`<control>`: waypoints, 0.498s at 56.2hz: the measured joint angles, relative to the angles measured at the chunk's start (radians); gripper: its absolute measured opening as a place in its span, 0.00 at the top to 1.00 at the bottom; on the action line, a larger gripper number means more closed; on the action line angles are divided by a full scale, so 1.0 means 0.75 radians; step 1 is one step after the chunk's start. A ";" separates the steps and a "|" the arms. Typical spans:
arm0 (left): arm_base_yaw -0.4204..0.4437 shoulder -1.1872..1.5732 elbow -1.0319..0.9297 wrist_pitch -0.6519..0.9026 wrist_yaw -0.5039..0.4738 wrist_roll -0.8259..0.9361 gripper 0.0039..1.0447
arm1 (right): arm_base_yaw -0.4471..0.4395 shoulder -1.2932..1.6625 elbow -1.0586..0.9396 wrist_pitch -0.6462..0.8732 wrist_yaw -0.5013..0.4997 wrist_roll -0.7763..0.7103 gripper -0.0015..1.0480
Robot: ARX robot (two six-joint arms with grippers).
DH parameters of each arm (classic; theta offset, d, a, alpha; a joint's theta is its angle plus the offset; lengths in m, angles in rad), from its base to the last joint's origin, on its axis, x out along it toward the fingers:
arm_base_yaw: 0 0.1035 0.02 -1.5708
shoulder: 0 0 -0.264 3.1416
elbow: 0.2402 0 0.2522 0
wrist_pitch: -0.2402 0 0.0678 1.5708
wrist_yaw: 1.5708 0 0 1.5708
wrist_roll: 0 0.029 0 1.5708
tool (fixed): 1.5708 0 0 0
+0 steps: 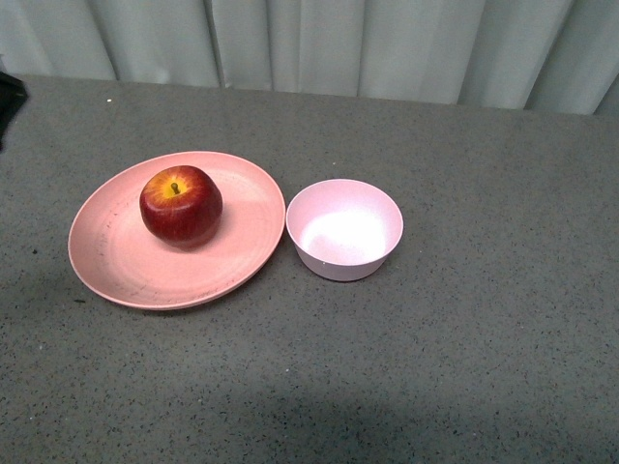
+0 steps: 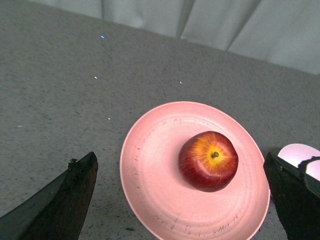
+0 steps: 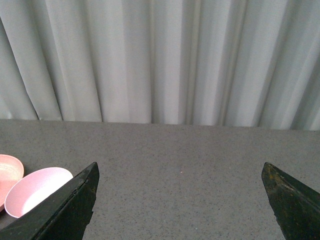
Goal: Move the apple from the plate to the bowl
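A dark-red apple (image 1: 181, 204) with a yellow patch round its stem sits upright on the wide salmon-pink plate (image 1: 116, 253), left of centre on the table. Just right of the plate stands the small pale pink bowl (image 1: 344, 229), with nothing in it. Only a dark bit of my left gripper shows in the front view. My left gripper (image 2: 180, 165) hangs open up and to the left of the plate (image 2: 150, 165), the apple (image 2: 208, 160) lying between its spread fingers and a little beyond them; the bowl (image 2: 298, 152) peeks past one finger. My right gripper (image 3: 180, 170) is open over bare table, with the bowl (image 3: 35, 190) off to one side.
The grey speckled table (image 1: 484, 338) spreads round the dishes. A pale pleated curtain (image 1: 338, 43) closes off its far edge. The dark object (image 1: 10, 97) at the far left edge is my left gripper.
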State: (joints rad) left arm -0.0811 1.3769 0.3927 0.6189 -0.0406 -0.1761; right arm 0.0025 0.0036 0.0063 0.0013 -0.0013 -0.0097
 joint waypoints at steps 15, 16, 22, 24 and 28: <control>-0.075 0.439 0.361 -0.115 0.030 -0.006 0.06 | 0.000 0.000 0.000 0.000 0.000 0.000 0.09; -0.081 0.458 0.378 -0.122 0.032 -0.006 0.06 | 0.000 0.000 0.000 0.000 0.000 0.000 0.09; -0.107 0.533 0.443 -0.137 0.053 -0.003 0.06 | 0.000 0.000 0.000 0.000 0.000 0.000 0.09; -0.115 0.554 0.460 -0.145 0.055 -0.001 0.06 | 0.000 0.000 0.000 0.000 0.000 0.000 0.09; -0.128 0.595 0.490 -0.161 0.057 0.003 0.06 | 0.000 0.000 0.000 0.000 0.000 0.000 0.09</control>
State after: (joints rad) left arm -0.1768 1.8233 0.7605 0.4984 0.0025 -0.1738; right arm 0.0025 0.0036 0.0063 0.0013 -0.0013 -0.0097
